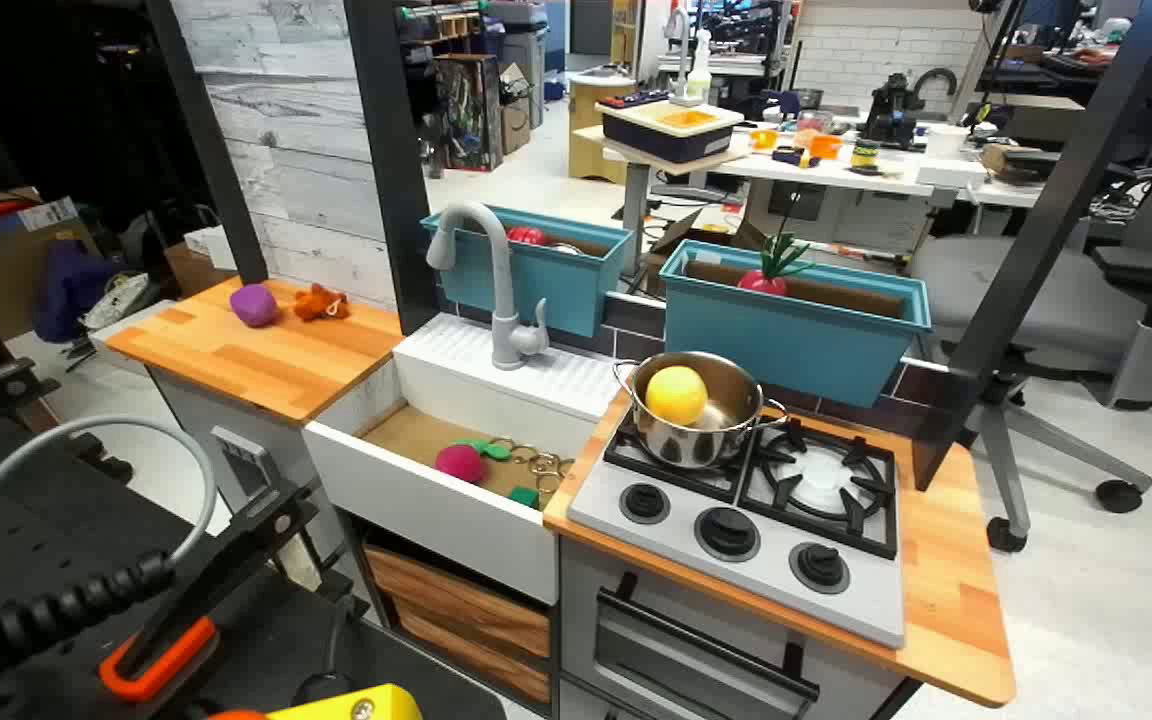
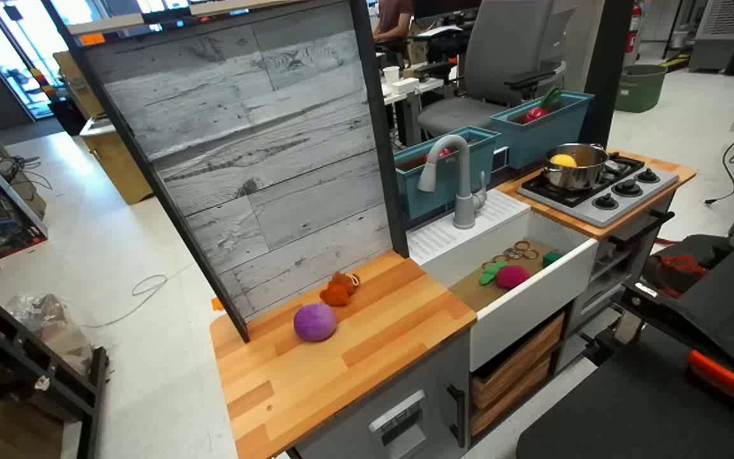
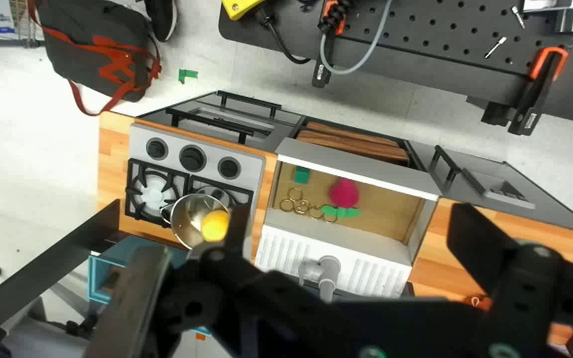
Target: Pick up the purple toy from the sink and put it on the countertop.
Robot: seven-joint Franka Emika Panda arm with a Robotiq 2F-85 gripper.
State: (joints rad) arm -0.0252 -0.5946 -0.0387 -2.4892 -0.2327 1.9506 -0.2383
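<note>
Countertop (image 2: 341, 376) beside white sink (image 2: 532, 306), pale floor (image 2: 144, 376) around, hand (image 3: 348, 218) splayed wide.

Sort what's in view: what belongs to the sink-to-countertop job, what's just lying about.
For the job:
fingers, open
white sink
wooden countertop
target, uncertain: either the magenta toy vegetable in the sink or the purple ball already on the countertop

Just lying about:
yellow fruit in the steel pot
gold rings and green block in the sink
orange toy on the countertop
</note>
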